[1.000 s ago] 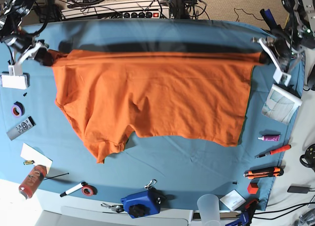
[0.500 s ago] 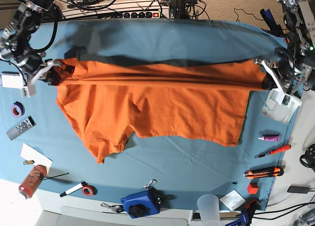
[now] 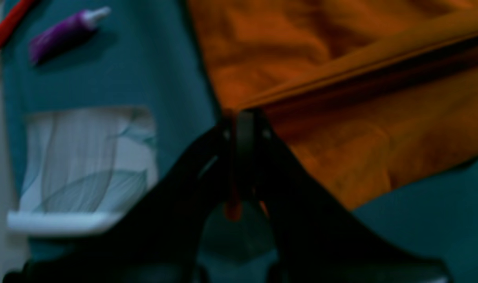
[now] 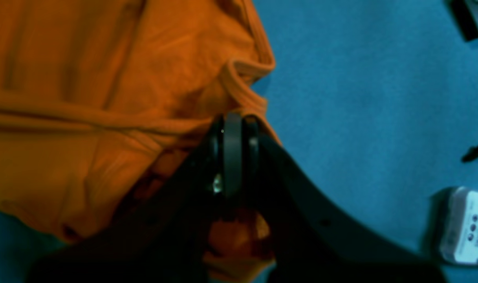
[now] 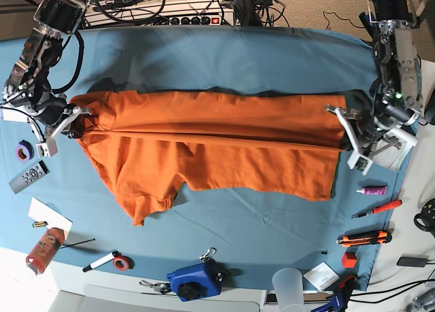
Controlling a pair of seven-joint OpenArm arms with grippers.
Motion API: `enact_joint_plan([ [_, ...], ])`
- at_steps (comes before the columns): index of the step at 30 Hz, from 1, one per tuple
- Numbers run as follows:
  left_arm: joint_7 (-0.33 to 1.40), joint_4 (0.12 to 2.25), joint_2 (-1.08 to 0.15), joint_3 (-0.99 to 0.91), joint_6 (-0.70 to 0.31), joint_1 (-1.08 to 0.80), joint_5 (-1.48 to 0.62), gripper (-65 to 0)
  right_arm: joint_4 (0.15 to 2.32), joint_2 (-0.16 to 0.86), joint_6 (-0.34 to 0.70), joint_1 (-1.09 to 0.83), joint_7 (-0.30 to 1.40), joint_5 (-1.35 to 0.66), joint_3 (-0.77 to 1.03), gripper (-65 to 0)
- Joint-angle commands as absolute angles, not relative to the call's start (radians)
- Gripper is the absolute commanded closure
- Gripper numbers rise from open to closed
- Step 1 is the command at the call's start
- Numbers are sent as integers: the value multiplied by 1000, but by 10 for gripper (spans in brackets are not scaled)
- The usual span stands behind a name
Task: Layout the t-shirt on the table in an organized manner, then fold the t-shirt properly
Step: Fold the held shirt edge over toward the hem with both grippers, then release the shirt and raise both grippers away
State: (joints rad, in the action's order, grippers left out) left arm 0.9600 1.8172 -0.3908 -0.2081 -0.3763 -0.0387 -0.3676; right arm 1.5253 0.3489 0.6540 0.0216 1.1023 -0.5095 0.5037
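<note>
The desk point(image 5: 224, 54) carries the t-shirt point(image 5: 217, 142) spread lengthwise across its middle, upper edge doubled over into a long fold. The garment is light, soft and limp; it appears to sag wherever unsupported, so hold is best taken at seams and corners. The left pincer point(image 5: 344, 130) is clamped on the hem-end corner. The right pincer point(image 5: 76, 120) grips bunched cloth at the opposite end, probably near a sleeve hem; the wrist view is blurred.
</note>
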Motion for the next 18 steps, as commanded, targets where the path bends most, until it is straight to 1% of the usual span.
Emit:
enact_joint_plan([
  [1, 941, 1816, -408, -199, -367, -16, -358, 0, 1530, 374, 646, 51, 1081, -507, 511, 0],
  [6, 933, 1801, -408, -166, -367, -5, -358, 0, 1522, 375, 661, 66, 1126, -508, 511, 0],
  [7, 925, 1801, -408, -167, -366, -5, -358, -70, 1522, 375, 664, 67, 1135, -508, 511, -6],
  [9, 907, 1801, -408, -167, -362, -5, -358, -232, 1522, 376, 666, 67, 1135, -512, 511, -121],
  [10, 895, 1801, -408, -167, -355, -5, -358, -293, 1522, 378, 666, 67, 1135, -526, 511, -167],
  [11, 889, 1801, -408, -167, -333, -4, -358, -331, 1523, 382, 665, 67, 1133, -545, 511, -192],
  [12, 890, 1801, -408, -167, -308, -1, -358, -346, 1525, 388, 661, 70, 1133, -571, 513, -192],
  [15, 903, 1811, -408, -168, -259, 10, -358, -346, 1526, 414, 654, 83, 1137, -672, 517, -192],
  [18, 991, 1850, -411, -169, -242, 25, -359, -345, 1526, 416, 654, 120, 1190, -765, 565, -192],
])
